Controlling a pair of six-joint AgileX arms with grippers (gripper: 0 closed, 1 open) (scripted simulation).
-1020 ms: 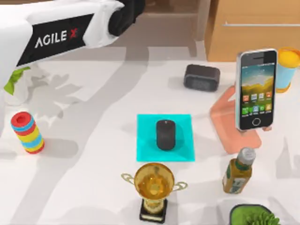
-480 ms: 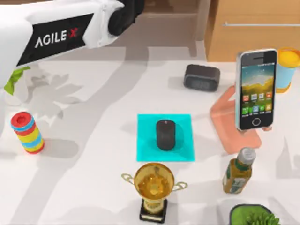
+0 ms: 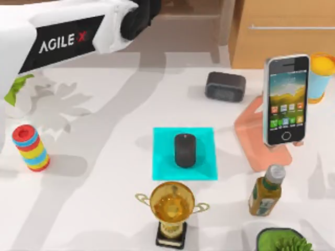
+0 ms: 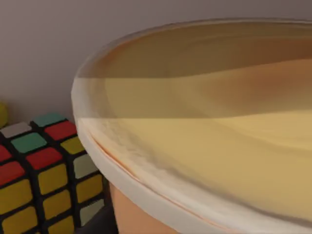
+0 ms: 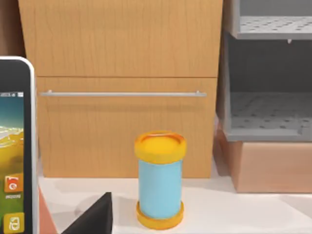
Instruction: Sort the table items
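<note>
The black oval mouse (image 3: 185,150) lies on a cyan mat (image 3: 162,167) at the table's middle. The silver-edged smartphone (image 3: 285,99) stands upright on a pink stand (image 3: 256,144) at the right, and its edge shows in the right wrist view (image 5: 14,146). My left arm (image 3: 63,42) reaches from the top left towards the back, ending in a dark wrist (image 3: 138,18). Its wrist view sits very close to the pale rim of the tan-orange cup (image 4: 161,195), beside a colour cube (image 4: 39,180).
A dark rounded box (image 3: 225,86) sits behind the mat and a gold trophy (image 3: 171,209) in front of it. A bottle (image 3: 266,191) and a green plant (image 3: 282,241) stand front right. A blue cylinder (image 3: 320,77) and wooden cabinet (image 3: 282,31) are back right, a ring stack (image 3: 30,148) left.
</note>
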